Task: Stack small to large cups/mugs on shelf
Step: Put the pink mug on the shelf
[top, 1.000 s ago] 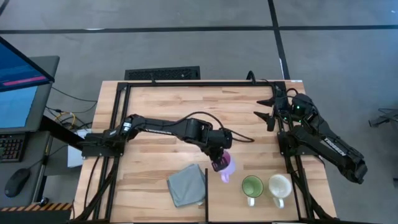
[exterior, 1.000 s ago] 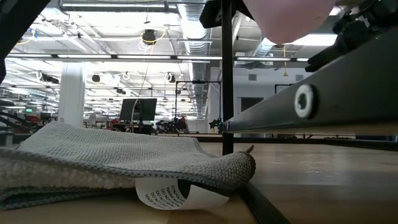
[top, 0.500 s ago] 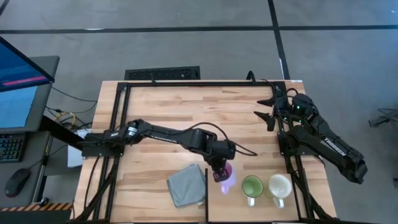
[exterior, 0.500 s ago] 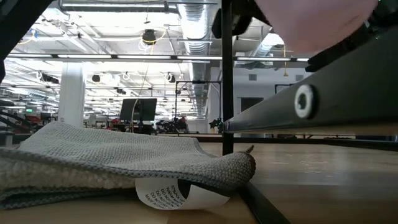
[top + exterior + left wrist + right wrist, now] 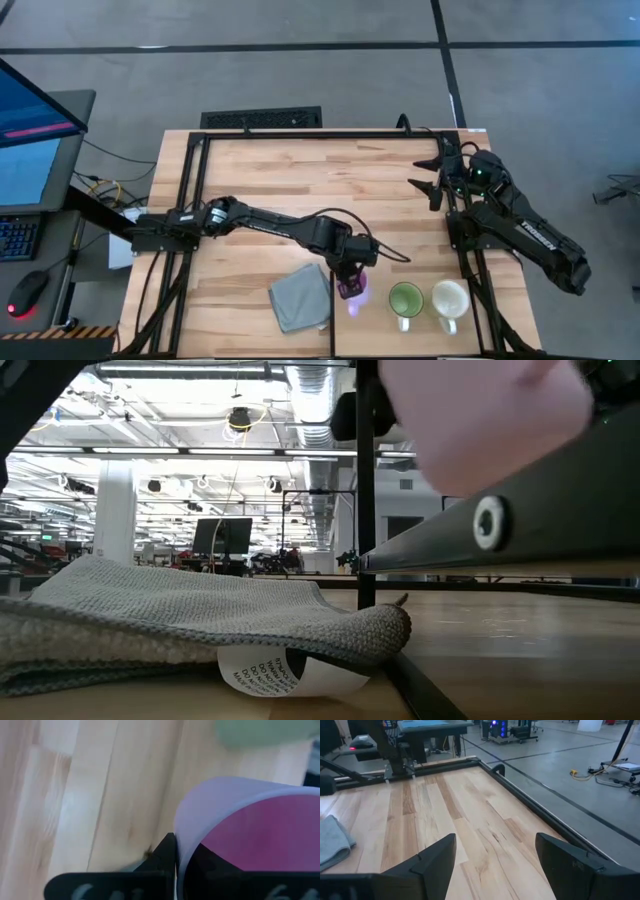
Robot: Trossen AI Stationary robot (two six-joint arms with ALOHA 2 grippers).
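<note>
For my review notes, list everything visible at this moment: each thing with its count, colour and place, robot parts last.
Purple mug: one, lilac, near front edge of table, gripped by the left pincer, left of the green mug.
Green mug: one, green, front edge, between purple and cream mugs.
Cream mug: one, pale cream, front right, beside green mug.
Cloth: one, grey, front centre, left of the purple mug.
Paper label: one, white with print, under the cloth's edge.
Table: one, light wood, black frame.
Left pincer: shut on the purple mug's rim.
Right pincer: open, waiting at the table's back right.
</note>
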